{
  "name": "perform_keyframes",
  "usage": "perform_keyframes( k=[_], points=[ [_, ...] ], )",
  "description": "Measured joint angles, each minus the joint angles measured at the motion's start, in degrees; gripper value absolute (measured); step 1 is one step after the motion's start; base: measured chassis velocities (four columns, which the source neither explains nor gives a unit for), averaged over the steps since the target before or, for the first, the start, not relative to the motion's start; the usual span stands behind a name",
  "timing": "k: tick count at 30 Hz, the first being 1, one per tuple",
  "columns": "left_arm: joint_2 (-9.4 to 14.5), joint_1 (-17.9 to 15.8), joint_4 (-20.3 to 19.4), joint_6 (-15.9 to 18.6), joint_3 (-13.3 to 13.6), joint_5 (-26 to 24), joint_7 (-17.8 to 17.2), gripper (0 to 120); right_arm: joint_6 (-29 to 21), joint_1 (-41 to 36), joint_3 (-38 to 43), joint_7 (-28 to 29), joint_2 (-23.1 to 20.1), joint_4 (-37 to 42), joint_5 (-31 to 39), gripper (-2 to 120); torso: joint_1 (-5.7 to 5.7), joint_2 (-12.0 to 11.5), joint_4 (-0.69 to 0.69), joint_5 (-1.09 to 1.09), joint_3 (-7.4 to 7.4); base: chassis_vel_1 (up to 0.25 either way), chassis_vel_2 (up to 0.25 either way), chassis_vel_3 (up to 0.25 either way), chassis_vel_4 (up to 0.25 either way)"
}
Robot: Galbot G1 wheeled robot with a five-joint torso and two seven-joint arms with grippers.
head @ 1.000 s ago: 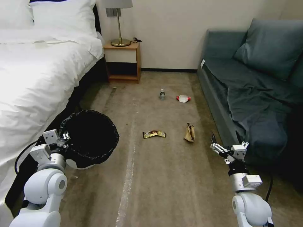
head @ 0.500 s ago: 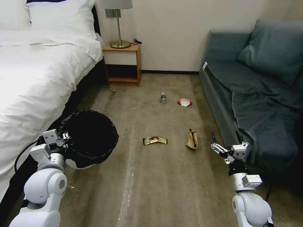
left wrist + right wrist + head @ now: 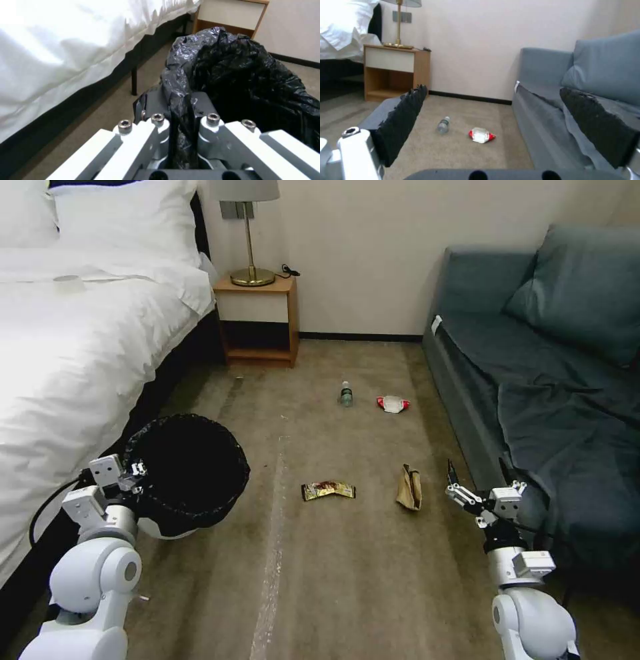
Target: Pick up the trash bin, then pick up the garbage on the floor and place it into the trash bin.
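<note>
The trash bin (image 3: 187,473) hangs beside the bed (image 3: 73,360), its bag-lined rim pinched in the left claw (image 3: 137,471). The tan paper bag (image 3: 409,487) lies nearest the wide-open right claw (image 3: 477,477); the robot should descend squarely, keeping the bin level.

Open carpet (image 3: 347,573) is left down the middle, hemmed by the bed (image 3: 73,367) on the left and the sofa (image 3: 533,407) on the right; the far end is closed by the nightstand (image 3: 259,320) and the wall (image 3: 360,247)
</note>
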Motion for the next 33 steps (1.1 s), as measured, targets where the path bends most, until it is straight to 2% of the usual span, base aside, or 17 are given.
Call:
perform_keyframes(
  k=[33],
  points=[
    [-0.3, -0.3, 1.2, -0.3, 0.4, 0.3, 0.1, 6, 1.3, 0.9, -1.6, 0.8, -0.3, -2.6, 0.0, 100, 0.01, 0.0, 0.00, 0.00, 0.01, -0.104, 0.102, 0.106, -0.100]
  ],
)
